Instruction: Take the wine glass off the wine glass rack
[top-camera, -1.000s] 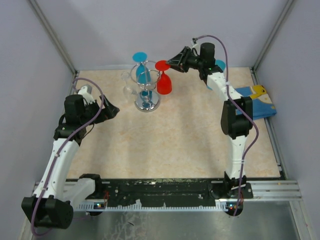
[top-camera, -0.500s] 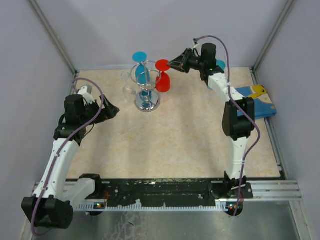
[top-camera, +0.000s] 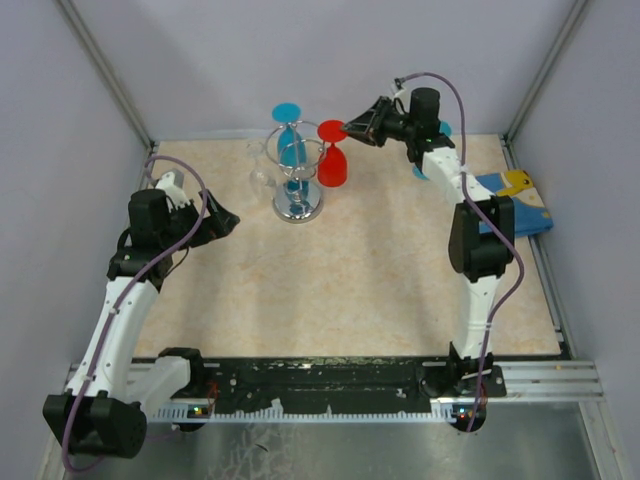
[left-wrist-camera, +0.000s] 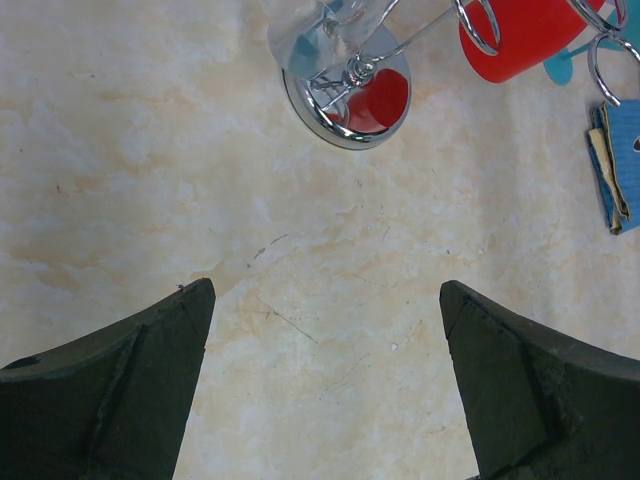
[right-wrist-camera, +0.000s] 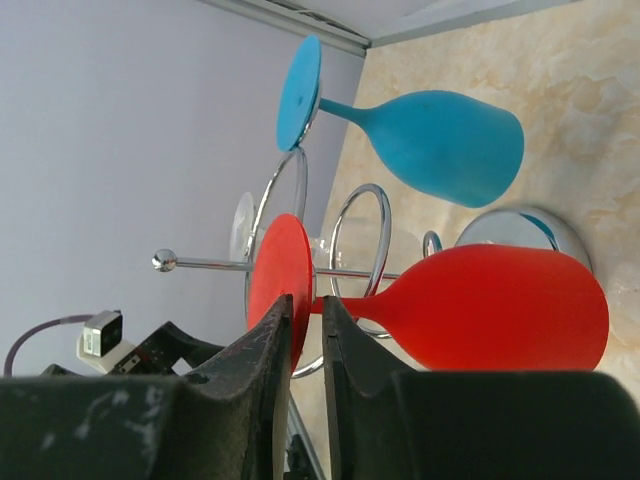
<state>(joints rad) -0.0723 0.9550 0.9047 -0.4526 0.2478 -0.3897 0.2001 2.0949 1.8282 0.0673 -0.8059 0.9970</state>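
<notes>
While the right gripper (right-wrist-camera: 308, 330) is clenched on the foot disc of the red wine glass (right-wrist-camera: 480, 305), that glass hangs bowl-down at the wine glass rack (top-camera: 296, 205), near the table's (top-camera: 350, 290) far edge, its stem beside a wire loop. Step: release. Next — open the right gripper and back away, leaving the red glass hung in the loop. Left gripper (left-wrist-camera: 327, 290): released, near the left edge.

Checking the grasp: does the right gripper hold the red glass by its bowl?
No, the right gripper pinches the red wine glass at its flat round foot, clear of the bowl.
</notes>
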